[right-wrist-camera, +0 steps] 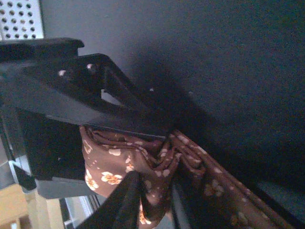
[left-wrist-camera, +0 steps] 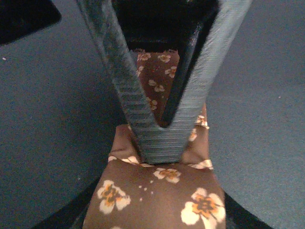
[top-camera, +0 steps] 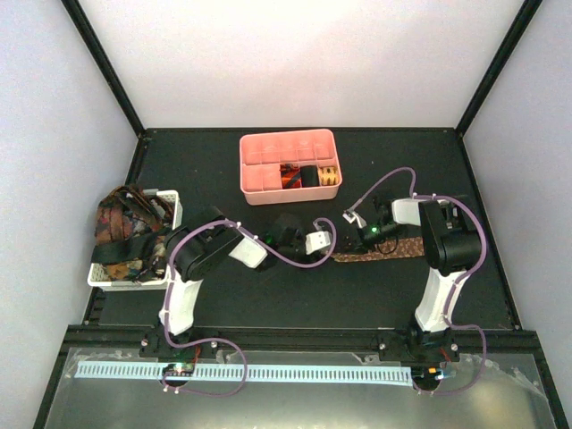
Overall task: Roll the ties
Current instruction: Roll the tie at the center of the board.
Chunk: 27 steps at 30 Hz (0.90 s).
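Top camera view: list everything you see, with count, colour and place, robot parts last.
brown tie: one, brown with pale flowers, lying on the table between the arms
rolled ties: about three, red-orange, black and gold, in the tray's near row
loose ties: several, dark and patterned, heaped in the basket
tray: one, pink, far centre
basket: one, white, left edge
table: one, black
arms: two, white and black, near edge
left jaws: closed on the brown tie
right jaws: around its bunched end, grip unclear
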Available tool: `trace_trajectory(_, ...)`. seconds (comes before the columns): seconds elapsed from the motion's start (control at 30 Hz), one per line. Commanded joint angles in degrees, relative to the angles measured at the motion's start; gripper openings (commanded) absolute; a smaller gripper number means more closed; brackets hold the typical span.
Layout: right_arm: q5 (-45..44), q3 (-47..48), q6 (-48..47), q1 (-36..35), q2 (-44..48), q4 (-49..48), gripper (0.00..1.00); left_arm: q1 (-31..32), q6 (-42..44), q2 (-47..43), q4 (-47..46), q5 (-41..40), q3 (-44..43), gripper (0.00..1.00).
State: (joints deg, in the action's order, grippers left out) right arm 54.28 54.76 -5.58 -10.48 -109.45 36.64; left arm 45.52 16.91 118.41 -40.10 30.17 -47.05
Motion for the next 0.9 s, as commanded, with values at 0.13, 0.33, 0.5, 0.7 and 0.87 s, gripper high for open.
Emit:
trace_trajectory(0.13, -5.2, 2.7, -5.6, 1.6, 4.3, 6.0, 0.42, 0.6, 5.7, -5.7, 25.2, -9.4, -3.8, 0.36)
trace_trajectory(0.33, -1.8, 3.3, -4.4, 1.5, 7.1, 7.8, 0.53, 0.7, 7.1, -6.5, 31.3, -11.3, -4.5, 0.35)
trace_trajectory(0.5, -1.0, 4.1, -1.5, -1.0, 5.4, 6.4, 0.49, 0.9, 7.5, -6.4, 32.1, -11.8, -4.6, 0.35)
trace_trajectory(0.7, -3.0, 4.3, -0.8, -1.7, 2.4, 5.5, 0.37, 1.0, 7.4, -6.3, 32.5, -11.9, -4.9, 0.35)
trace_trajectory(0.87, -3.9, 4.6, -0.9, -1.6, 2.0, 4.9, 0.03, 1.1, 7.3, -6.3, 32.8, -11.9, -5.3, 0.36)
